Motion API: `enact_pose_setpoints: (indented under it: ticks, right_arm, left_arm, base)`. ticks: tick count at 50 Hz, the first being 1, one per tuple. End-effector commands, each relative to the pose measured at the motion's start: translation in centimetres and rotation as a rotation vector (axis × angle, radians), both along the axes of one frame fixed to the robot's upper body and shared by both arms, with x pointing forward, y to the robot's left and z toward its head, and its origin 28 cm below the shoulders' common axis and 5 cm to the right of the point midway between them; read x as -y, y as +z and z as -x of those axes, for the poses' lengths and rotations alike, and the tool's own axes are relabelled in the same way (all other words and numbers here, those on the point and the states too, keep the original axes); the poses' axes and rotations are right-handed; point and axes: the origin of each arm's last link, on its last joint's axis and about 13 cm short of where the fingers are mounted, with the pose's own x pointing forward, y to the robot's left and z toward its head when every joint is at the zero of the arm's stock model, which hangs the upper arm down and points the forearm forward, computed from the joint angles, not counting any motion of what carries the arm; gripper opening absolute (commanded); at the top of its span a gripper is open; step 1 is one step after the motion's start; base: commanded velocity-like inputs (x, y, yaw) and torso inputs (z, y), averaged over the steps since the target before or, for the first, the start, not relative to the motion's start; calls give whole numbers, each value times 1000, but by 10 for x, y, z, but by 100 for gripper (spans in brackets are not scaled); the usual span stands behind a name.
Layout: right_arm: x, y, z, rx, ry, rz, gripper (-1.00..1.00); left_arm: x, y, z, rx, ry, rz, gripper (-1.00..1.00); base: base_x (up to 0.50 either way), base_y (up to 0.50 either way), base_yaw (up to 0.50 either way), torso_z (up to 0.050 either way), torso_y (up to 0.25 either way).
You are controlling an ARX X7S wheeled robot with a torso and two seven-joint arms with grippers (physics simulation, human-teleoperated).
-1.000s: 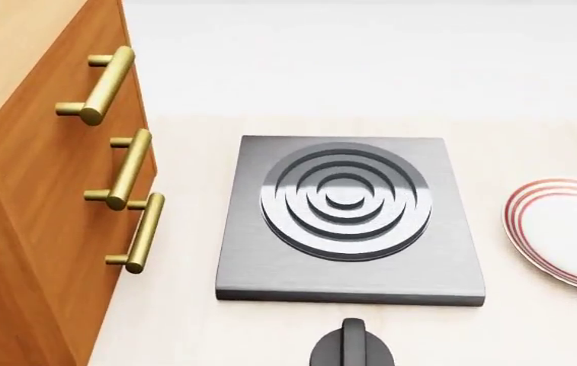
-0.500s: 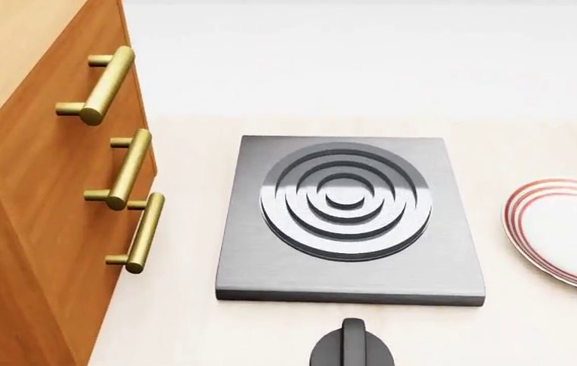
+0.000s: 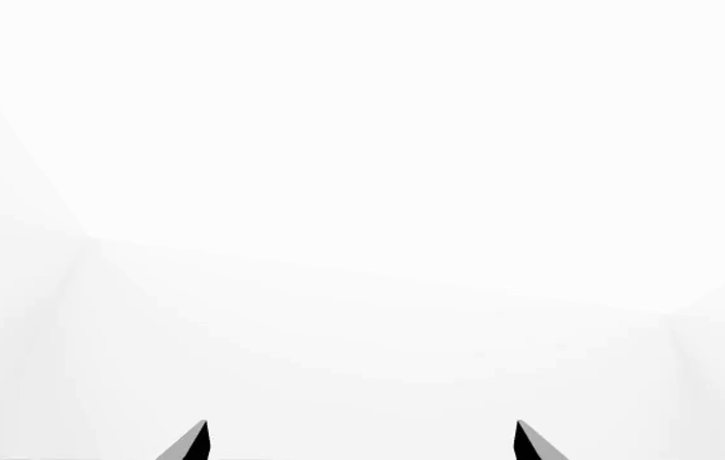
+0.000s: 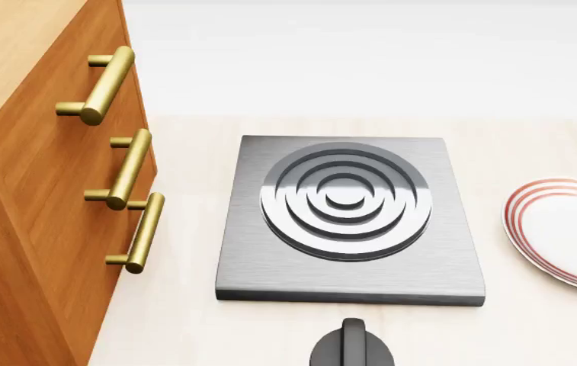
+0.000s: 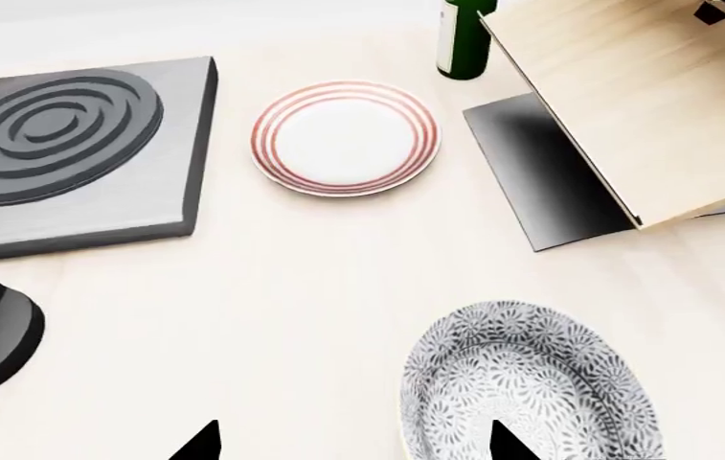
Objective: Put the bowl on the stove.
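bowl (image 5: 529, 388) empty, on counter | stove (image 4: 349, 221) burner bare

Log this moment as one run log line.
phase: approach | right gripper: open, above table near bowl | stove: bare | left gripper: open, idle

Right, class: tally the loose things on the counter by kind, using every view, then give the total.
Bowl: 1
Plate: 1
Stove: 1
Knob: 1
Bottle: 1
Total: 5
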Motion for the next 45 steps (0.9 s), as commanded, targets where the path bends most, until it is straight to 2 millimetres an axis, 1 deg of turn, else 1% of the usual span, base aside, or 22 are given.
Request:
enact_pose_setpoints:
  ticks: [1,10,13,21,25,37,45]
  right_arm:
    - [12,-17,-10,-25,-103,-31,100]
    - [18,-26,-20,-68,-154,-27,100]
    - [18,-29,-26,-81,-164,-17,100]
    - [18,-29,-48,-90,-181,5,100]
    - [17,-31,-55,-99,-177,11,100]
    - [11,-51,-77,-136,-158,4,100]
    - [8,-63,-84,-150,-155,-2,100]
  left_arm:
    - [-4,1,-1,22,15,33,100]
    - [-4,1,-1,20,10,39,100]
    - [-3,1,-1,21,8,37,100]
    - [-3,1,-1,27,1,39,100]
    - [-3,1,-1,28,0,39,100]
    - [-2,1,-1,27,-1,37,100]
    - [-3,0,-1,29,0,40,100]
  base:
    - [0,0,0,0,0]
    - [0,0,0,0,0]
    - [0,0,0,0,0]
    - [0,0,0,0,0]
    - [0,0,0,0,0]
    - [0,0,0,0,0]
    - [0,0,0,0,0]
